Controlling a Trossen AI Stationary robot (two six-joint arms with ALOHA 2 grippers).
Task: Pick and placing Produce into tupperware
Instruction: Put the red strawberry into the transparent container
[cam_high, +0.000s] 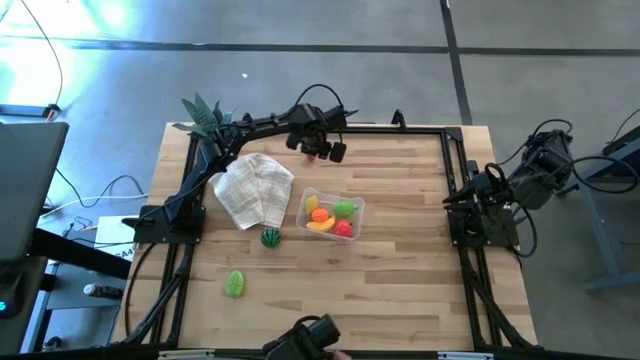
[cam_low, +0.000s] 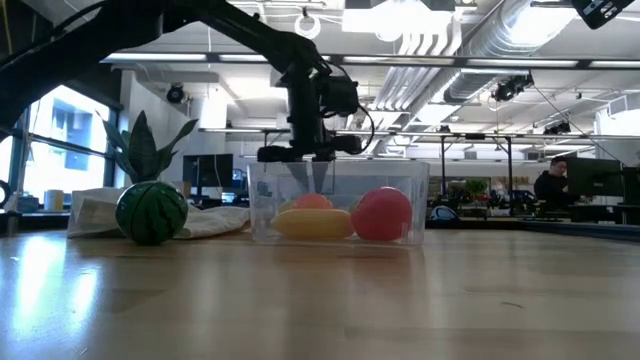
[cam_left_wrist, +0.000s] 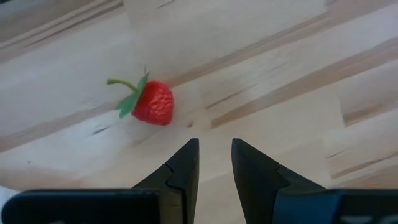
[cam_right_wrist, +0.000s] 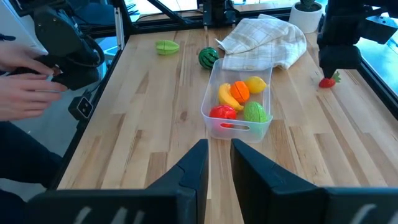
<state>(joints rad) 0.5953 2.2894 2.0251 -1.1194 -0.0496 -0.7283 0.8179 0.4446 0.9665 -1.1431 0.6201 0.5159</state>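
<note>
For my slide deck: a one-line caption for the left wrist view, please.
Left gripper, jaws slightly apart and empty, above the wooden table beside a red strawberry.

The left arm reached across the table's far side, its left gripper (cam_left_wrist: 214, 163) pointing down, fingers slightly parted around nothing. The right arm waited folded at the right edge, right gripper (cam_right_wrist: 219, 163) narrowly parted, empty.
</note>
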